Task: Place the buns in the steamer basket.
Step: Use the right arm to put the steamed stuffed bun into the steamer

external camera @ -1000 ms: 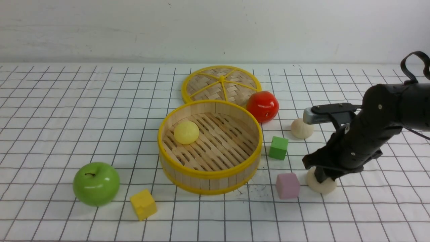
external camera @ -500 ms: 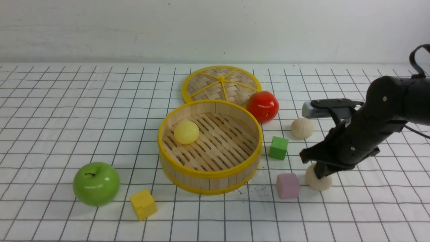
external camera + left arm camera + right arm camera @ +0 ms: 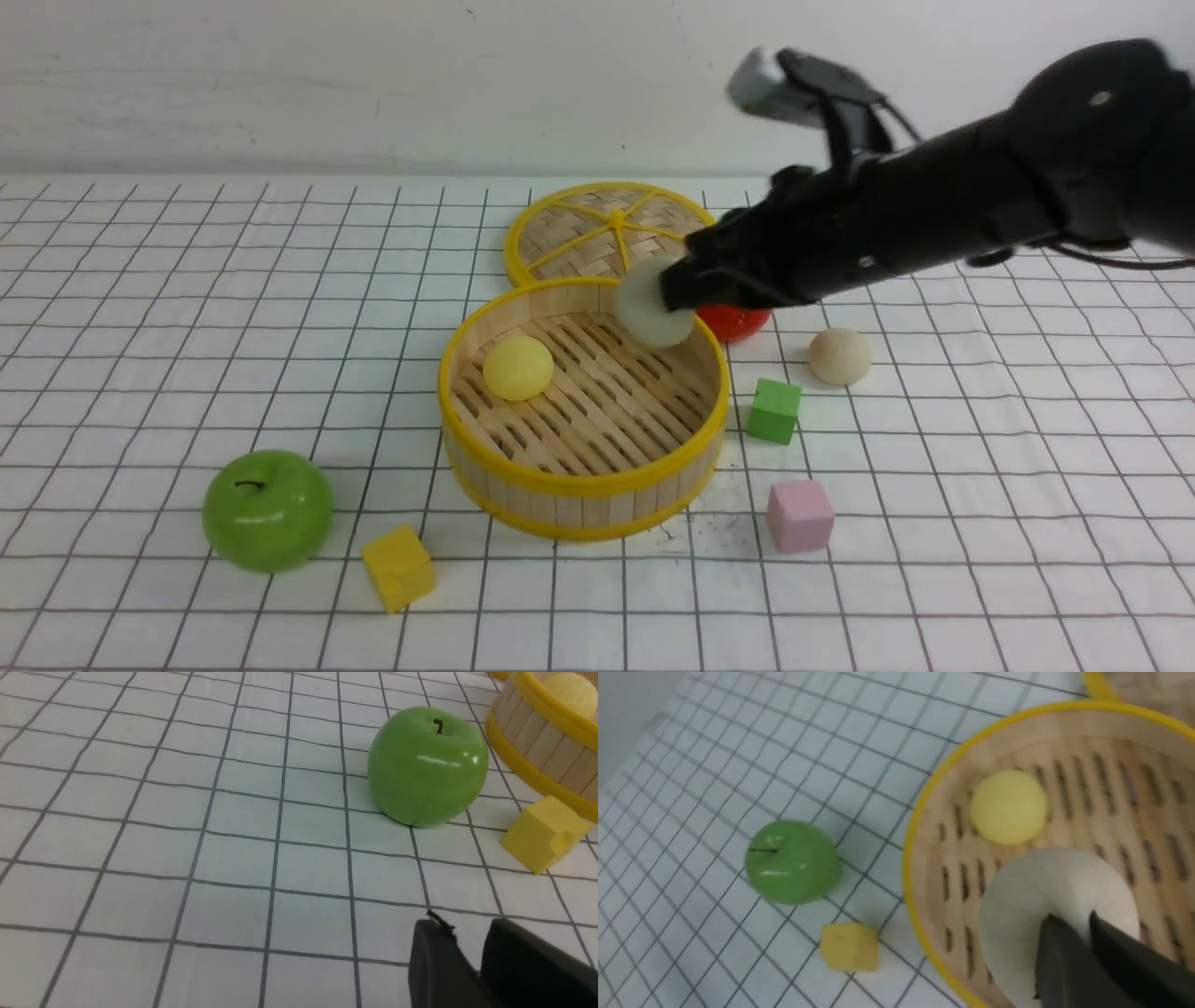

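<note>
My right gripper (image 3: 667, 289) is shut on a cream bun (image 3: 649, 313), holding it in the air over the far right part of the steamer basket (image 3: 579, 483). In the right wrist view the held bun (image 3: 1045, 886) hangs above the slatted floor, pinched by the gripper (image 3: 1071, 918). A pale yellow bun (image 3: 518, 367) lies inside the basket at its left. Another cream bun (image 3: 839, 356) rests on the table to the basket's right. My left gripper (image 3: 467, 926) hovers low over the table near the green apple (image 3: 427, 765), jaws apart and empty.
The flat woven lid (image 3: 611, 229) lies behind the basket, with a red apple (image 3: 738, 322) partly hidden by my right arm. The green apple (image 3: 268, 510) and a yellow cube (image 3: 399, 567) sit front left. A green cube (image 3: 774, 410) and a pink cube (image 3: 800, 515) sit right of the basket.
My right gripper closed on the cream bun beside the pink cube, lifted it and carried it left and away to above the basket.
</note>
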